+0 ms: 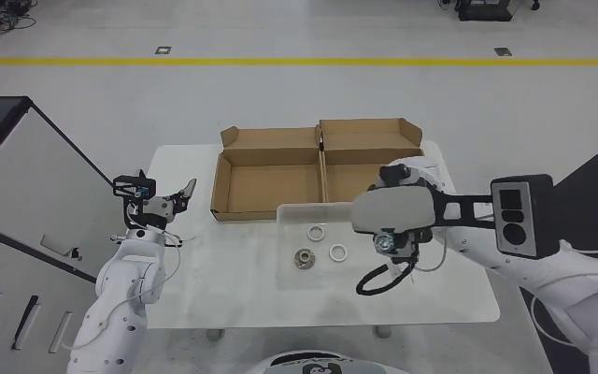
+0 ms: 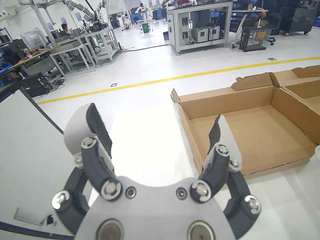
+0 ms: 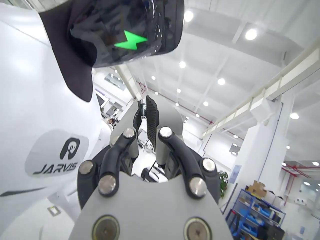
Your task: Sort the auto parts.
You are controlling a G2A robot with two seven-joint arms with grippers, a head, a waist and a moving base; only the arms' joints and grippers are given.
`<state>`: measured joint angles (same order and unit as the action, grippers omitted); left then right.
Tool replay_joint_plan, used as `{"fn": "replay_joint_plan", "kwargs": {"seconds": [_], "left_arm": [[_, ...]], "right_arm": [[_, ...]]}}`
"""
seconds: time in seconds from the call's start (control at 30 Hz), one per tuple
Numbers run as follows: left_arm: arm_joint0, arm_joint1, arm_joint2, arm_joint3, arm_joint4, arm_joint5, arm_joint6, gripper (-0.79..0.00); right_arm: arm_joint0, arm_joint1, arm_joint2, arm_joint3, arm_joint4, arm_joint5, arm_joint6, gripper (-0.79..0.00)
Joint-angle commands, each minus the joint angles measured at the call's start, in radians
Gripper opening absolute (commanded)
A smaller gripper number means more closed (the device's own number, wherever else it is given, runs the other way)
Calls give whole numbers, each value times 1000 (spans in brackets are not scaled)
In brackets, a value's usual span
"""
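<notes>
A clear tray (image 1: 288,213) in the middle of the table holds two white rings (image 1: 318,231) (image 1: 337,251) and a metal flanged part (image 1: 303,258). My right gripper (image 1: 385,243) hangs over the tray's right end, turned upward. In the right wrist view that gripper (image 3: 144,109) is shut on a small threaded metal part (image 3: 142,104) held at the fingertips. My left gripper (image 1: 166,198) stands open and empty over the table's left edge, beside the left cardboard box (image 1: 266,187). In the left wrist view this gripper (image 2: 155,123) is just short of that box (image 2: 250,131).
A second open cardboard box (image 1: 360,173) adjoins the first at the back of the table; its edge (image 2: 307,93) is visible past the first. Both boxes look empty. A white panel (image 1: 47,178) stands left of the table. A black cable (image 1: 378,280) loops below the right wrist.
</notes>
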<state>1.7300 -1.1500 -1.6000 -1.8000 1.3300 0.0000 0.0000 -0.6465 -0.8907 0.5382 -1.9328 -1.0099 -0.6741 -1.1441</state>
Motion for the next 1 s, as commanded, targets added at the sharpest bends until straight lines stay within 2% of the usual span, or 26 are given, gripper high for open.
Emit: {"fn": "replay_joint_plan", "kwargs": {"seconds": [0.0, 0.23, 0.33, 0.53, 0.7, 0.87, 0.97], "left_arm": [[0, 0, 0, 0, 0, 0, 0, 0], [0, 0, 0, 0, 0, 0, 0, 0], [0, 0, 0, 0, 0, 0, 0, 0], [0, 0, 0, 0, 0, 0, 0, 0], [0, 0, 0, 0, 0, 0, 0, 0], [0, 0, 0, 0, 0, 0, 0, 0], [0, 0, 0, 0, 0, 0, 0, 0]], "right_arm": [[-4, 2, 15, 11, -25, -26, 54, -785], [-40, 0, 71, -3, -18, -78, 176, -785], [-64, -6, 92, -12, 6, -77, 170, -785], [-115, -22, 141, -34, 34, -67, 70, -785], [-152, -38, 172, -62, 69, -33, 31, -785], [-166, -51, 199, -53, 59, -55, 53, -785], [-165, -53, 214, -26, 10, -101, 123, -785]]}}
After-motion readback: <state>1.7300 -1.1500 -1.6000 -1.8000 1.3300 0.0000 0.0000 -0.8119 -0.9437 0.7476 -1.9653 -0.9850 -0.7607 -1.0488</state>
